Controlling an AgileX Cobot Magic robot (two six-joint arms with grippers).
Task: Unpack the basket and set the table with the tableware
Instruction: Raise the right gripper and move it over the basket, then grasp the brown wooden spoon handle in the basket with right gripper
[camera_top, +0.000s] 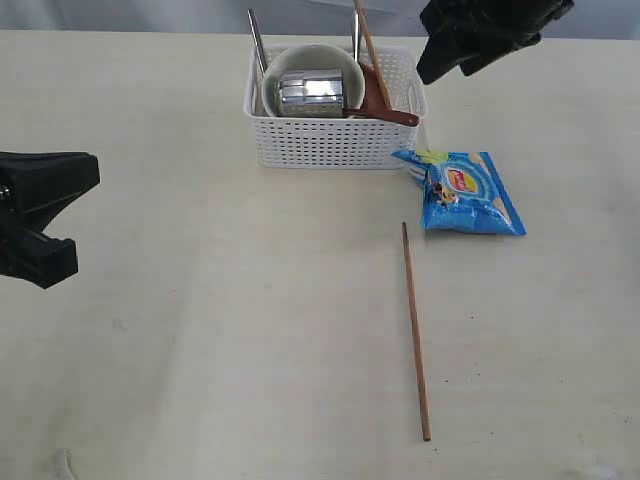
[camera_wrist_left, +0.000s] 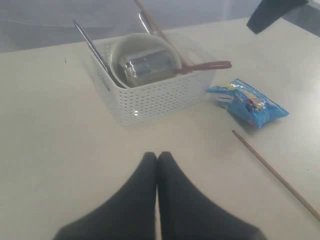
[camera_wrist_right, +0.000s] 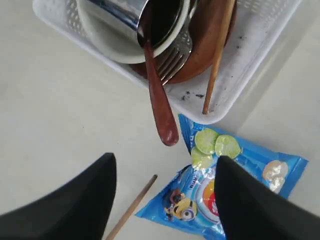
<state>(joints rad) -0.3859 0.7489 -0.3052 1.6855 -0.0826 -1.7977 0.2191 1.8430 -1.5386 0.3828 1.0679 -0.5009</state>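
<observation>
White basket (camera_top: 335, 140) sits at 12 o'clock on the beige surface (camera_top: 200, 350), holding a cream bowl (camera_top: 300, 52), steel cup (camera_top: 312, 92), wooden spoon (camera_top: 385, 115) and leaning chopstick (camera_top: 370, 45). A blue chip bag (camera_top: 465, 192) lies just beside its 4 o'clock corner, and a loose chopstick (camera_top: 415, 330) lies at 5 o'clock. The right gripper (camera_wrist_right: 166, 157), spread and empty, hovers at 1 o'clock. The left gripper (camera_wrist_left: 157, 157), pressed together, is at 9 o'clock.

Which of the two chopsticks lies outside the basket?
The chopstick lying flat on the table, near the blue chip bag. The other chopstick stands tilted inside the basket.
</observation>
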